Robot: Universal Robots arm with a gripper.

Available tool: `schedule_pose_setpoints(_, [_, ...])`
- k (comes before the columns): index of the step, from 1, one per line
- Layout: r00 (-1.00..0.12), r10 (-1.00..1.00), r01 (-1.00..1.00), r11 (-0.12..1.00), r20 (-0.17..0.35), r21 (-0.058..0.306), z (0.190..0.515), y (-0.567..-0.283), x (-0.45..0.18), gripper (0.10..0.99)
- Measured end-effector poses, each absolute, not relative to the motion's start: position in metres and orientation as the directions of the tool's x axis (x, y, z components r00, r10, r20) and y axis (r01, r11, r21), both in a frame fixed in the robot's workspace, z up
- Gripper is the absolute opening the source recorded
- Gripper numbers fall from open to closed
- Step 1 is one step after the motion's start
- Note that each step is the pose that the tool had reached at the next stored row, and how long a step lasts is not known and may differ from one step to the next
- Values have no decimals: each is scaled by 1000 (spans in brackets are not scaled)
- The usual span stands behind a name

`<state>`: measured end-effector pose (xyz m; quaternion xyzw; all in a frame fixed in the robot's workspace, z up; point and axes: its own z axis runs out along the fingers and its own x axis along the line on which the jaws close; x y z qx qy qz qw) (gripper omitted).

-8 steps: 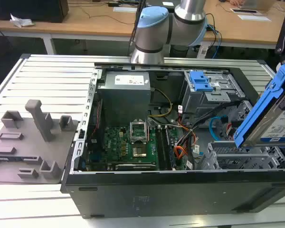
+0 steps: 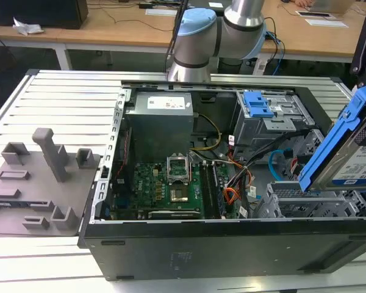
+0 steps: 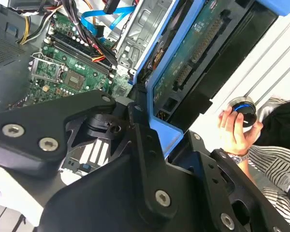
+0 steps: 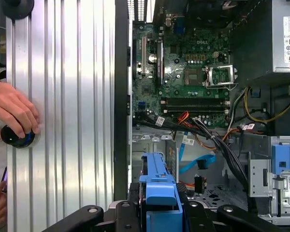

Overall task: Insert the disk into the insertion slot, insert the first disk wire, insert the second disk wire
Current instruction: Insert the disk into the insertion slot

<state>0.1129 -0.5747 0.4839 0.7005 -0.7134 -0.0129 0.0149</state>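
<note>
One step, the first, is in hand: our fingers (image 3: 144,145) clamp the disk (image 2: 357,160), tilted just above the slot (image 2: 305,206), and we judge it needs levelling and aligning with that slot before lowering.

Blue-framed silver disk (image 2: 357,152) — grey perforated cage (image 2: 305,204), green motherboard (image 2: 165,183), light-blue cable (image 4: 198,163)

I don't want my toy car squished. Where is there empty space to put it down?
In the exterior view, the ribbed table is bare on the far side of the grey peg plate, left of the computer case. Inside the case it is crowded: circuit board, wires, and the disk held above.
</note>
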Motion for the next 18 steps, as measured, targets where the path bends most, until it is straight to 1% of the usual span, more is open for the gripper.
schedule_pose_setpoints(18, [-18, -1000, -999, 18, 3, 39, 468, -575, 113, 369])
